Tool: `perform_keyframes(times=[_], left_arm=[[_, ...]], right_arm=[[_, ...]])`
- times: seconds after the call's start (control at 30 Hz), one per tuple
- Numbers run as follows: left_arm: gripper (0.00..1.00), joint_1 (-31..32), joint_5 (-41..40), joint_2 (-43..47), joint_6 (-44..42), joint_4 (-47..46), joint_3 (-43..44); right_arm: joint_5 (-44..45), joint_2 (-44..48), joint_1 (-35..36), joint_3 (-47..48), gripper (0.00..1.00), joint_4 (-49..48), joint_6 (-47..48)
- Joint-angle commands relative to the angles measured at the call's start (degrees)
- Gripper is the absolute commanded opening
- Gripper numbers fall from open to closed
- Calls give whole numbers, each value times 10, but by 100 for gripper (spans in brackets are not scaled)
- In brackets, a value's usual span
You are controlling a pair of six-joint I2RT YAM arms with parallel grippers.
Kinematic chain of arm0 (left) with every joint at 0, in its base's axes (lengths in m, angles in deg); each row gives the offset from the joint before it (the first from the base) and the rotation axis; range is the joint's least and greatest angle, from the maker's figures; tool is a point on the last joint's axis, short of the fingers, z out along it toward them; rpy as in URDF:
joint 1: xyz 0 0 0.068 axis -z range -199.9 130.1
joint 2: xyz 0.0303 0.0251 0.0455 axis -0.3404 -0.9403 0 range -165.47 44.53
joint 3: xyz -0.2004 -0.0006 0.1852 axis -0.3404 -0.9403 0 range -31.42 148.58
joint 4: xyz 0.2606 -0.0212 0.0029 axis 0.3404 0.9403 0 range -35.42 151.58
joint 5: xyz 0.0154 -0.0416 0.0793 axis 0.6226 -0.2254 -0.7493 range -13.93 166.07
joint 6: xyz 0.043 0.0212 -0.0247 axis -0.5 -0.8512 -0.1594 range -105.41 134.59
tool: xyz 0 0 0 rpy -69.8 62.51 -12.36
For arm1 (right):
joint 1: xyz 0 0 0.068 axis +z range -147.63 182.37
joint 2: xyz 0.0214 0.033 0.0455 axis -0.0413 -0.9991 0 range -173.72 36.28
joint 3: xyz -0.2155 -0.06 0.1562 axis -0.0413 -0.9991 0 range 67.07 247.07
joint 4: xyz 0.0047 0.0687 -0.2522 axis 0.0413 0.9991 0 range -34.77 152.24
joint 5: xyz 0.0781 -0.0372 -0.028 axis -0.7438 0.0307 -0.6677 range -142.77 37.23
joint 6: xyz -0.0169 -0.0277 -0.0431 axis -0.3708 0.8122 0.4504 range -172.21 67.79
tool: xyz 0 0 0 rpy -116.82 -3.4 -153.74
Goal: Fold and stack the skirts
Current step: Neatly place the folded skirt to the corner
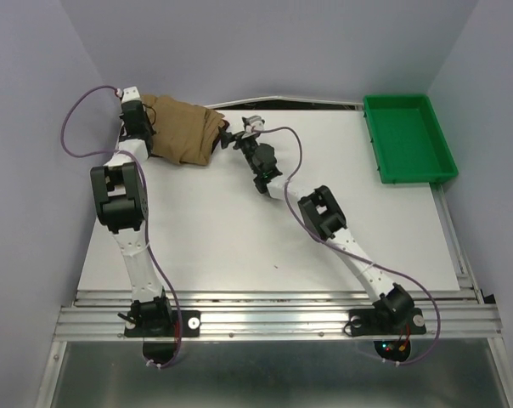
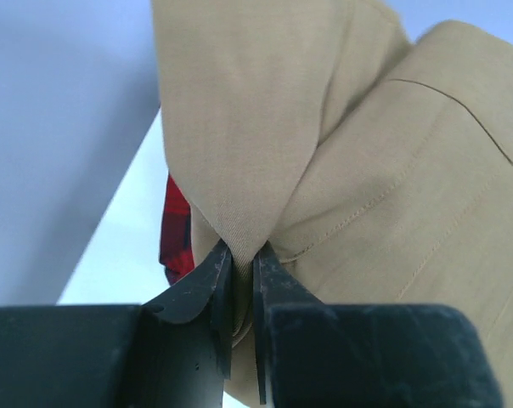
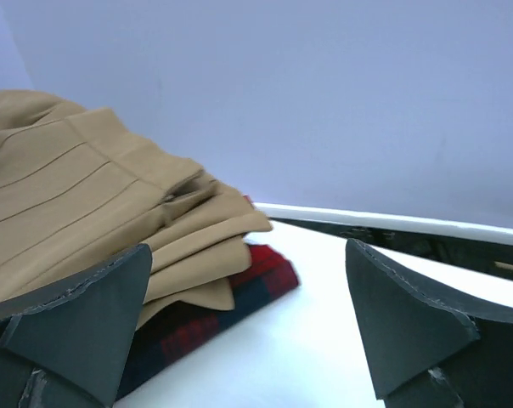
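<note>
The stacking step is looking almost done. The tan skirt is lying folded on top of the red plaid skirt. The pile is sitting at the far left corner of the white counter, close to the back wall.

The left gripper is pinching a fold of the tan skirt between its closed fingers. The cloth is rising up from the pinch like a little tent. The right gripper is standing wide open with nothing in it. It is hanging low over the counter, just beside the right edge of the pile.

The next move is probably for the left gripper to open and let the cloth drop flat. Then it is going to need to lift away slowly, so it is not dragging the top skirt off the bottom one. If the raised fold is not lying flat after that, it may need a gentle press or tug.

The tan skirt is looking soft and thick, with many layers. Thin stitched lines are running across it. On the right side its folded layers are not lining up and are stepping out like stairs. It is covering most of the red skirt, which is only peeking out from under the edge. The red one is showing dark checks and lying flat.

The green tray is sitting well apart, at the far right corner.
</note>
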Motion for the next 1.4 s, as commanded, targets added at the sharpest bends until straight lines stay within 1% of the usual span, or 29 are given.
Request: perform_keyframes(times=[0.0,0.03,0.07,0.13,0.2,0.23,0.3,0.37,0.4,0.43,0.47,0.5,0.53,0.57,0.6,0.63,0.73,0.77,0.87,0.9,1.0,1.03,1.1,1.13,1.2,1.23,1.27,1.3,1.37], left_arm=[[34,-12,17,-6,50,94,47],[46,-12,24,-3,54,102,47],[50,-12,30,-1,59,109,47],[58,-13,47,15,67,125,43],[62,-14,50,29,68,132,34],[69,-14,50,43,64,143,33],[71,-14,47,56,58,154,38],[73,-14,45,78,40,199,51],[82,-14,46,87,33,210,53],[86,-13,42,95,26,223,60],[88,-14,40,113,7,249,62],[89,-13,37,124,-3,260,64],[90,-14,29,134,-14,282,61],[92,-13,23,158,-16,291,59],[98,-14,20,172,-33,297,47],[98,-13,13,185,-40,300,39],[99,-13,4,243,-80,291,11],[98,-14,4,268,-91,292,9],[99,-13,35,310,-134,314,14],[98,-13,57,321,-156,324,15],[99,-11,179,367,-200,371,1],[99,-7,215,382,-197,373,-25],[99,5,250,424,-199,378,-58],[99,32,239,439,-189,368,-99],[99,72,209,475,-183,356,-148],[99,102,189,485,-178,348,-201],[99,151,155,503,-168,329,-253],[99,171,149,510,-163,322,-253],[99,206,153,524,-140,299,-319]], right_arm=[[20,106,-13,-61,100,-61,50],[22,125,-13,-84,100,-56,51],[27,168,-20,-140,100,-53,48],[33,213,-26,-192,100,-24,38],[36,277,-31,-260,100,4,30],[33,297,-38,-282,100,32,28],[16,360,-38,-320,100,75,17],[-5,407,-50,-373,100,143,10],[-16,428,-50,-385,100,173,9],[-24,470,-50,-403,100,205,9],[-38,488,-56,-407,100,273,-11],[-52,505,-63,-409,100,313,-13],[-62,535,-63,-407,100,386,-19],[-67,549,-76,-408,100,417,-27],[-91,563,-84,-411,100,446,-46],[-105,590,-92,-413,100,500,-55],[-148,616,-127,-407,100,589,-80],[-167,634,-135,-407,100,637,-83],[-187,675,-166,-442,100,690,-87],[-203,713,-174,-485,100,697,-96],[-234,790,-210,-558,100,723,-107],[-241,808,-228,-605,100,731,-105],[-250,842,-239,-652,100,756,-93],[-249,874,-239,-695,100,770,-87],[-236,901,-246,-734,100,784,-65],[-230,912,-246,-753,100,791,-63],[-220,932,-246,-787,100,803,-65],[-209,942,-246,-806,100,807,-63],[-202,982,-251,-866,100,795,-55]])
